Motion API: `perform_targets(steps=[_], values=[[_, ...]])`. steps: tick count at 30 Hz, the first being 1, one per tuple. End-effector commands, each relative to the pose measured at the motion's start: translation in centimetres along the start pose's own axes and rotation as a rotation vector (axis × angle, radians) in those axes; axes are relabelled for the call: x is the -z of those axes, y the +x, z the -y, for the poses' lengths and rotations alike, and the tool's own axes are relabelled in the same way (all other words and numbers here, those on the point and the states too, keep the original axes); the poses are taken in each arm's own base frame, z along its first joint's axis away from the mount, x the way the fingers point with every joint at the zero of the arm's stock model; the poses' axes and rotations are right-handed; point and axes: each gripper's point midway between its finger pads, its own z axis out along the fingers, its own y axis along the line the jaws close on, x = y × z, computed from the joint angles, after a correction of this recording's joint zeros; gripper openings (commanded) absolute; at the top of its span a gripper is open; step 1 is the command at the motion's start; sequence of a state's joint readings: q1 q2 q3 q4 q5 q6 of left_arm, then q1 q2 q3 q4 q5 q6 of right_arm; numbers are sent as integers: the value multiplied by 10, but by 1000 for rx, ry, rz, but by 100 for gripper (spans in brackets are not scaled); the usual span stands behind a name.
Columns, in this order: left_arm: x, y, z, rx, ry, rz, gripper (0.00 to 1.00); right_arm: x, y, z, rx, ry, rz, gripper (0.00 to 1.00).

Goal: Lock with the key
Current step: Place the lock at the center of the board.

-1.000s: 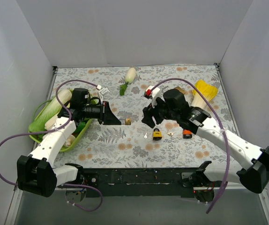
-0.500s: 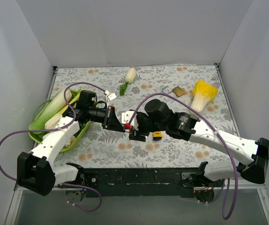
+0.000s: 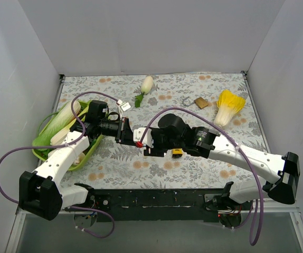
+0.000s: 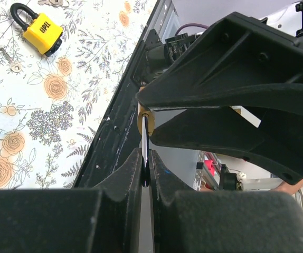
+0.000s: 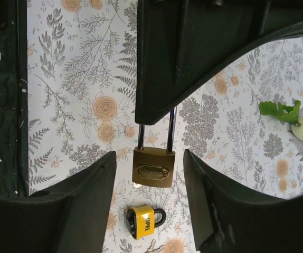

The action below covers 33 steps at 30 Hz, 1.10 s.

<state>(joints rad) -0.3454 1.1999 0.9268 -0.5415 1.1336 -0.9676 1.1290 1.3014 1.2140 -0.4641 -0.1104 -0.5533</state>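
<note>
From where I stand, the yellow padlock (image 4: 41,32) lying on the flowered counter (image 4: 14,132) carries black capitals that look like "OPEL". The brass padlock (image 5: 153,167) has an embossed oval plate, but its lettering is too small to read.

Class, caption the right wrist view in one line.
Brass padlock held by its shackle in the left gripper, framed by the open right gripper, yellow padlock lying nearby.
</note>
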Motion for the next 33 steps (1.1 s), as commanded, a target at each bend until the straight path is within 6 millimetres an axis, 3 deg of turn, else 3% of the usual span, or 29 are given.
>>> perform_targets(steps=[1, 2, 3, 8, 9, 10, 11, 12, 14, 15, 18, 19, 22, 27, 33], values=[[3, -5, 15, -63, 29, 22, 0, 0, -7, 12, 15, 57, 0, 56], [3, -5, 15, -60, 29, 22, 0, 1, -7, 13, 18, 63, 2, 52], [3, -5, 15, -65, 29, 25, 0, 1, -8, 14, 17, 69, 7, 41], [4, -8, 16, -72, 27, 39, 0, -2, -2, 16, -4, 83, -20, 27], [4, -8, 17, -74, 28, 41, 0, -2, -3, 16, -6, 85, -16, 15], [4, -8, 17, -76, 28, 43, 4, -2, -3, 17, -12, 89, -16, 10], [4, -8, 17, -78, 28, 44, 11, -3, -2, 17, -17, 91, -21, 5], [4, -8, 16, -74, 25, 48, 33, -3, -1, 17, -41, 94, -23, 1], [6, -12, 13, -79, -9, 77, 54, -3, 1, 20, -70, 110, -37, 1], [10, -16, 9, -75, -26, 102, 78, -4, 5, 23, -120, 131, -50, 1], [24, -30, -8, -48, -92, 173, 96, -5, 20, 37, -249, 167, -87, 1], [28, -37, -13, -50, -119, 199, 98, -3, 27, 50, -371, 206, -92, 1], [47, -63, -31, -30, -254, 335, 98, -12, 54, 60, -648, 231, -167, 1], [75, -101, -45, -28, -438, 546, 98, -35, 94, 55, -1015, 371, -283, 1], [80, -110, -46, 1, -450, 619, 98, -66, 115, 36, -1291, 395, -378, 1]])
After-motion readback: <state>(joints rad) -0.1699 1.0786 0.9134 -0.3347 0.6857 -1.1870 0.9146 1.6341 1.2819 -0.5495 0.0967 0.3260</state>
